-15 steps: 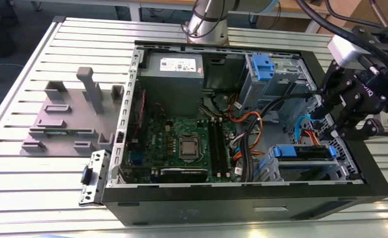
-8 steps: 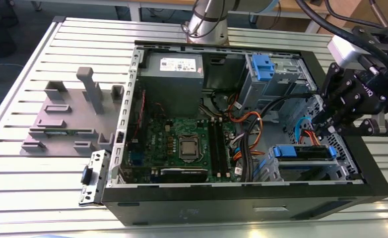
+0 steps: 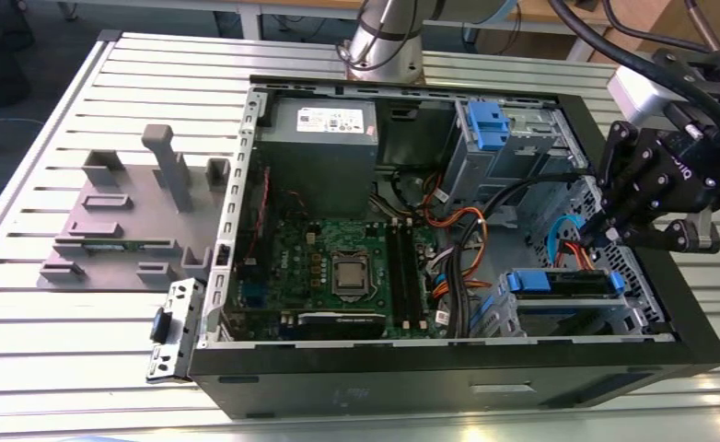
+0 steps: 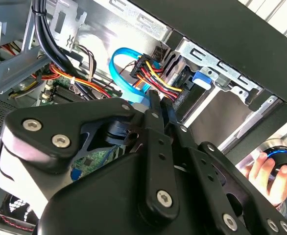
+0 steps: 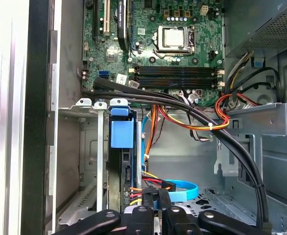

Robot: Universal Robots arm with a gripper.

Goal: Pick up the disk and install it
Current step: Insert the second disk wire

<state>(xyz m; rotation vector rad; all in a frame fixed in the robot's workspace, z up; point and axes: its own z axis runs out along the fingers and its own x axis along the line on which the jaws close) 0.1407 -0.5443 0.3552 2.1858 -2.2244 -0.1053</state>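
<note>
The jaws point(image 5: 156, 196) stood at a black plug point(image 5: 151, 188) with red, yellow and orange wires. I could not tell whether they pinched it or merely touched it. The plug sat at the back end of the disk point(image 5: 121, 132).

The disk stood on edge in a bare metal drive cage point(image 5: 97, 161). Its bright blue plastic bracket faced outward, and the drive body was a thin dark slab behind it. In the exterior view the disk point(image 3: 563, 281) lay inside the case point(image 3: 458, 378), towards the desk's corner at the exterior view's lower right, with the jaws point(image 3: 599, 235) just above it.

One glossy light-blue flat cable point(image 5: 182, 188) curled beside the plug. A bundle of thick black cables point(image 5: 192, 110) crossed over the green circuit board point(image 5: 153, 29).

The black case lay open on its side on a ribbed metal desk point(image 3: 40, 350). One grey metal box point(image 3: 323, 138) sat inside it, towards the desk's far edge. A second blue plastic piece point(image 3: 489, 124) sat in another cage. A grey block fixture point(image 3: 127, 216) stood at the exterior view's left.

In the second wrist view a hand point(image 4: 263, 169) held a round black knob point(image 4: 278, 156).
</note>
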